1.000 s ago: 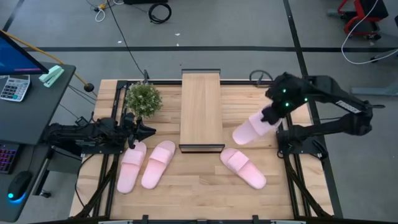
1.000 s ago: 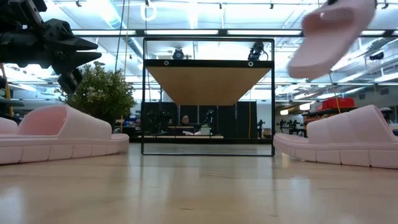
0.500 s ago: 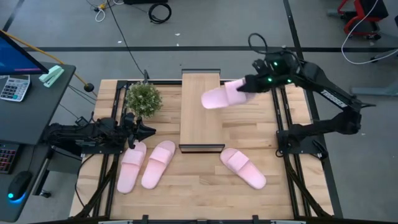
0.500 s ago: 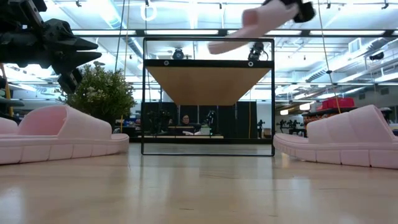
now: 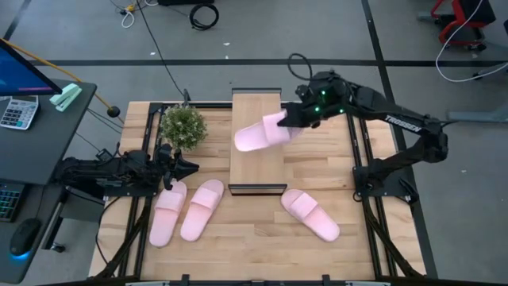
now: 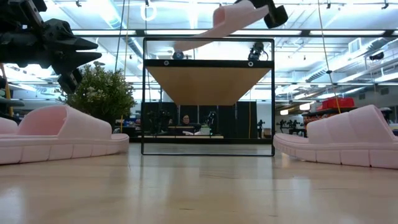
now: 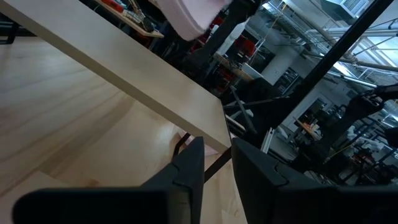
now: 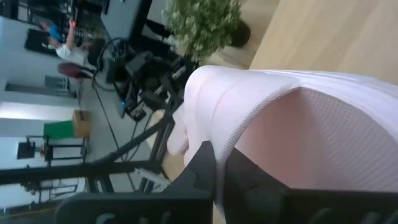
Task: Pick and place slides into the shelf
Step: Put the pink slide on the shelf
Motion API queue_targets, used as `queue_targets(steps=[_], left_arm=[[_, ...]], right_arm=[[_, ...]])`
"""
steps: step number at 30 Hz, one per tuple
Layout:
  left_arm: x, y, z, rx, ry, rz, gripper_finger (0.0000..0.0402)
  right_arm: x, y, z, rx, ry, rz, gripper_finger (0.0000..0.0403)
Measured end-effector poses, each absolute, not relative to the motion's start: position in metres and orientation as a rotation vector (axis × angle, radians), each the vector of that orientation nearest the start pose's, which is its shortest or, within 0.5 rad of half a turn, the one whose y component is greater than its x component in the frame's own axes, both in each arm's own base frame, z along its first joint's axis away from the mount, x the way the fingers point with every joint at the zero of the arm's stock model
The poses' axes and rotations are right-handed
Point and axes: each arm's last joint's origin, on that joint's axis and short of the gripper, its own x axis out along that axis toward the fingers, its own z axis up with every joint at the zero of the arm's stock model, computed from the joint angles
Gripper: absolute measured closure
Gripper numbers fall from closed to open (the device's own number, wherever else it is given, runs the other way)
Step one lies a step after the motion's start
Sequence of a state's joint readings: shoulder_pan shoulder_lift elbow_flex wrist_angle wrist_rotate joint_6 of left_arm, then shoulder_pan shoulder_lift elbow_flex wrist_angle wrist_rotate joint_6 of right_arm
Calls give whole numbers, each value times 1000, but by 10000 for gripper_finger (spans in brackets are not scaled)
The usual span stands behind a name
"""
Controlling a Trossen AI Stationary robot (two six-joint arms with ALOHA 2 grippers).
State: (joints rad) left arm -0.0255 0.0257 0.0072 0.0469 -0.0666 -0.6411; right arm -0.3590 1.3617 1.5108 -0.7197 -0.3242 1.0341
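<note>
High view: one pink slide (image 5: 260, 133) hangs in the air over the light wood top of the shelf (image 5: 255, 163), its heel end pointing toward the left arm's side. The right gripper (image 5: 295, 117) has the slide by its toe end, fingers (image 8: 205, 163) closed on the strap edge, as the right wrist view shows from close up. In the low view this slide (image 6: 227, 18) is tilted, raised above the shelf's black frame (image 6: 208, 96) and not touching it.

The other three slides lie on the wooden surface (image 5: 262, 234). Two sit side by side near the left arm (image 5: 168, 211) (image 5: 202, 208), just touching each other, toes pointing toward the surface's far side. The third (image 5: 310, 214) lies at an angle on the right arm's side, just beyond the shelf's near corner.

The left gripper (image 5: 190, 166) rests low beside the small potted plant (image 5: 182, 125), above the toe of the nearest slide. Its fingers (image 7: 190, 167) stand nearly together with a narrow gap, holding nothing.

A desk with a calculator (image 5: 17, 112) stands off the surface's left edge.
</note>
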Motion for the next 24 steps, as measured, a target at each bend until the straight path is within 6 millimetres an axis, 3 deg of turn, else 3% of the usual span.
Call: queue_targets(steps=[5,14,19,24], left_arm=[[99,-1,169,-642,-40,30,319],[99,-1,168,-642,-41,30,308],[99,-1,168,-642,-40,31,312],[99,-1,169,-642,-41,31,318]], right_arm=[[263,-77,399,1195,455,-363,395],[234,-50,382,1353,342,-358,395],[218,-32,360,1444,313,-399,395],[221,-22,332,1542,227,-353,395]])
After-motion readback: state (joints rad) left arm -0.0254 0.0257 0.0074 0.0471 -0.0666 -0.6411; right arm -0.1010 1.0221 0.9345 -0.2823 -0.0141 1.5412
